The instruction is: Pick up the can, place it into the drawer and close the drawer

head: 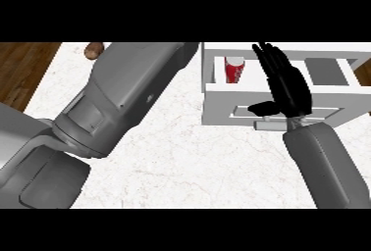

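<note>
The red can (234, 69) with a white top stands inside the open white drawer (217, 105), in its left part. My right hand (284, 84) is open, its straight fingers pointing away from me over the drawer's middle, just right of the can and not touching it. Its thumb sticks out to the left above the drawer's front wall, close to the grey handle (271, 126). My left forearm (123, 98) lies across the left of the counter and runs up to the top edge; its hand does not show.
A small brown object (94, 49) lies at the counter's far left, partly behind my left forearm. The white marble counter (196, 166) ends at a wooden floor (22, 68) on the left. A grey compartment (326, 71) shows in the drawer's right part.
</note>
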Tool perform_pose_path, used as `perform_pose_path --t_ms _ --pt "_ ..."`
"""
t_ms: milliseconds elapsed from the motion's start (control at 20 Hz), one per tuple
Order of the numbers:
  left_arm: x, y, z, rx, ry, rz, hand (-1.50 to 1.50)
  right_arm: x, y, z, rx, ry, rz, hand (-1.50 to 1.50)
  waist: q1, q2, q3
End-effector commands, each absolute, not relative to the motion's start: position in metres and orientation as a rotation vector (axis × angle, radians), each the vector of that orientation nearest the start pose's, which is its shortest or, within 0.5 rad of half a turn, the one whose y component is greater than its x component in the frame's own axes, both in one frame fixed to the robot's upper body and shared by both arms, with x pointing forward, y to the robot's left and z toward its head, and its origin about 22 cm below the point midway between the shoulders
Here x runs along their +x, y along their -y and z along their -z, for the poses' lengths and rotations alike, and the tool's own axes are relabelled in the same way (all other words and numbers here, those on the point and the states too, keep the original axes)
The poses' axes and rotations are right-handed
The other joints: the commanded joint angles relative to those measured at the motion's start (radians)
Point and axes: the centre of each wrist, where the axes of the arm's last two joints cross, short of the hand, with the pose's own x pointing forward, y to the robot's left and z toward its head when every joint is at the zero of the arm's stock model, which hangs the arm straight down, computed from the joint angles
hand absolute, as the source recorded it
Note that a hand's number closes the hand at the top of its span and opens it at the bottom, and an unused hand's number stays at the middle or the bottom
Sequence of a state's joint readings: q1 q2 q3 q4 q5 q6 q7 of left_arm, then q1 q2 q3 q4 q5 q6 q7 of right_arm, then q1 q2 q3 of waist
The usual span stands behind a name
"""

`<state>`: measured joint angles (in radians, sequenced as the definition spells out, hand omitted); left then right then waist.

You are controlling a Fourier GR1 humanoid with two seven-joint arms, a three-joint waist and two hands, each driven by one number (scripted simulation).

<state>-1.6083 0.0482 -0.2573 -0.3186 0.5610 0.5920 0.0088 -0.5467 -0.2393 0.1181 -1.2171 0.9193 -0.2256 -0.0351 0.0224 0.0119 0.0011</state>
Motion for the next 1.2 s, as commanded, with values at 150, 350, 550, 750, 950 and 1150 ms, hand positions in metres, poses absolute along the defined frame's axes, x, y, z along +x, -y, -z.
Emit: perform_pose_path --t_ms 150,350,550,750,950,1150 --pt "0.459 -0.049 -0.262 0.096 1.721 -0.022 -1.50 0.395 0.184 -0.056 -1.137 1.757 -0.935 -1.50 0.018 -0.005 -0.001" --pt "0.449 -0.030 -0.256 0.075 1.696 -0.010 -1.50 0.417 0.193 -0.061 -1.215 1.763 -0.848 -1.50 0.042 -0.007 0.000" --pt "0.457 -0.067 -0.264 0.074 1.690 -0.004 -1.50 0.435 0.180 -0.077 -1.260 1.779 -0.852 -1.50 0.048 -0.002 -0.001" --pt "0.454 -0.072 -0.279 0.106 1.709 -0.023 -1.50 0.448 0.169 -0.091 -1.289 1.784 -0.848 -1.50 0.047 -0.001 0.000" --pt "0.448 -0.073 -0.262 0.068 1.701 0.007 -1.50 0.456 0.174 -0.099 -1.318 1.782 -0.807 -1.50 0.077 -0.001 0.000" --pt "0.451 -0.097 -0.251 0.076 1.683 -0.007 -1.50 0.465 0.180 -0.122 -1.345 1.813 -0.803 -1.50 0.068 0.006 0.000"
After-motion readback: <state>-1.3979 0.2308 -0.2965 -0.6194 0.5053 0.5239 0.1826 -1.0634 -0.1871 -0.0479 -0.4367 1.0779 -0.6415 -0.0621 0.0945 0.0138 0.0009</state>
